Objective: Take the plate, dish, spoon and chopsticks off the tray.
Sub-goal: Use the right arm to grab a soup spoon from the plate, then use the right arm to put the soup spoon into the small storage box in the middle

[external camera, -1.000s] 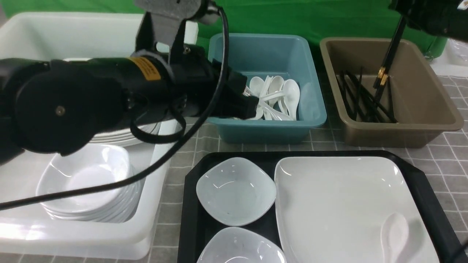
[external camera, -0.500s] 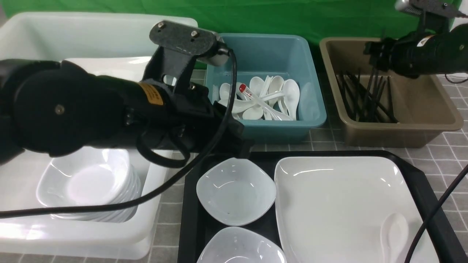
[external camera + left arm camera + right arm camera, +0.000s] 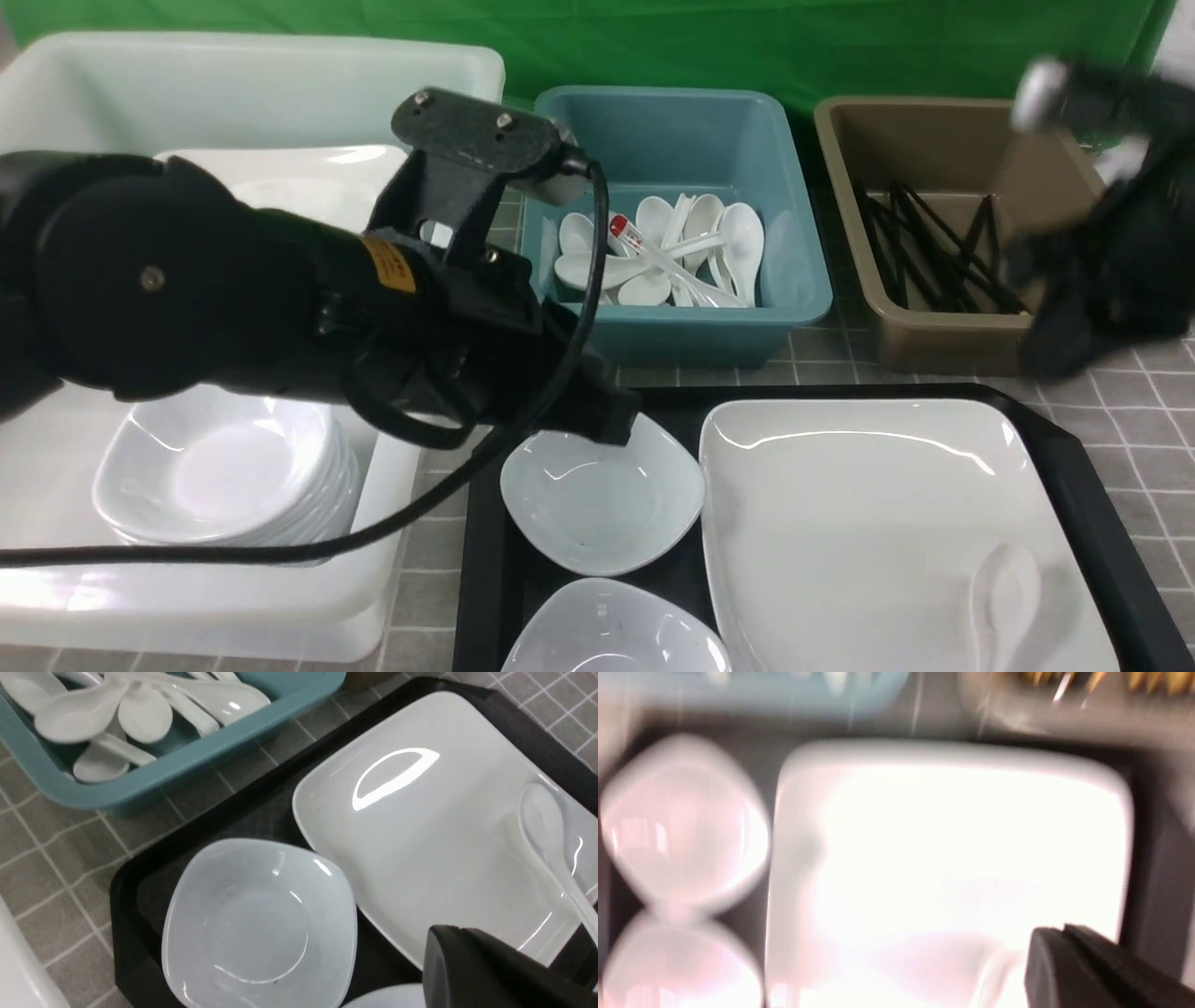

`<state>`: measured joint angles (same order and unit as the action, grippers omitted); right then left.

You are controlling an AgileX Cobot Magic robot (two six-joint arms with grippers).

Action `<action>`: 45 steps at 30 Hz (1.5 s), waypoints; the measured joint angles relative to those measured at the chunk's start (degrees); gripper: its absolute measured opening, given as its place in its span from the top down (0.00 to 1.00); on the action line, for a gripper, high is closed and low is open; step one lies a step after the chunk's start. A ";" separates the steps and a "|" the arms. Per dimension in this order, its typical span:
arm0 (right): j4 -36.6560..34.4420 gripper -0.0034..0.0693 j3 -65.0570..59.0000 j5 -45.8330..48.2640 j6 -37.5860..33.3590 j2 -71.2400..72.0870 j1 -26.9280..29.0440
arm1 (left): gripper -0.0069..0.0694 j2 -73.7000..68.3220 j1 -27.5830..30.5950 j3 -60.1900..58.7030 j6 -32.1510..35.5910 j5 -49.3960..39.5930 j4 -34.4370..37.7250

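On the black tray (image 3: 485,523) lies the large white plate (image 3: 868,513), also seen in the left wrist view (image 3: 420,826). The white spoon (image 3: 1004,597) rests on the plate's near right corner. Two small white dishes (image 3: 602,499) (image 3: 611,639) sit left of the plate. My left gripper (image 3: 611,425) hangs shut and empty high above the tray. Black chopsticks (image 3: 934,247) lie in the brown tub (image 3: 943,345). My right arm (image 3: 1120,271) is blurred in front of that tub. Its gripper (image 3: 1057,933) looks shut and empty above the plate (image 3: 948,849).
A teal tub (image 3: 691,327) holding several white spoons stands behind the tray. At the left, a big white bin (image 3: 233,607) holds stacked white dishes and plates. A green backdrop closes off the far side.
The right gripper let the chopsticks go into the brown tub and swung down toward the tray. My left arm came back from the teal tub toward the tray.
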<state>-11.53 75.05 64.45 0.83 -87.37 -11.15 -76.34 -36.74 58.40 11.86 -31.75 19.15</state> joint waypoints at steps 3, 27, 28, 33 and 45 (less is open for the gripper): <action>2.55 0.67 -11.38 -3.56 4.64 2.56 -4.23 | 0.91 0.00 0.00 0.00 0.00 -2.72 0.00; 5.71 0.71 -28.20 -26.60 13.67 0.31 -10.18 | 0.91 0.00 0.00 0.00 6.22 -6.55 1.08; 5.25 0.71 -26.13 -26.38 13.16 1.05 -10.18 | 0.91 0.00 0.00 0.00 6.22 -6.55 1.08; 3.65 0.71 -14.17 -28.76 10.02 2.17 -10.18 | 0.91 0.00 0.00 0.00 6.22 -0.05 0.96; 3.15 0.69 11.53 -51.67 7.12 -14.62 -10.18 | 0.91 0.00 0.00 0.00 4.71 37.94 -0.02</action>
<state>-8.38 86.58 12.78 7.95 -101.99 -21.33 -76.34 -36.74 58.40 16.58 6.19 19.13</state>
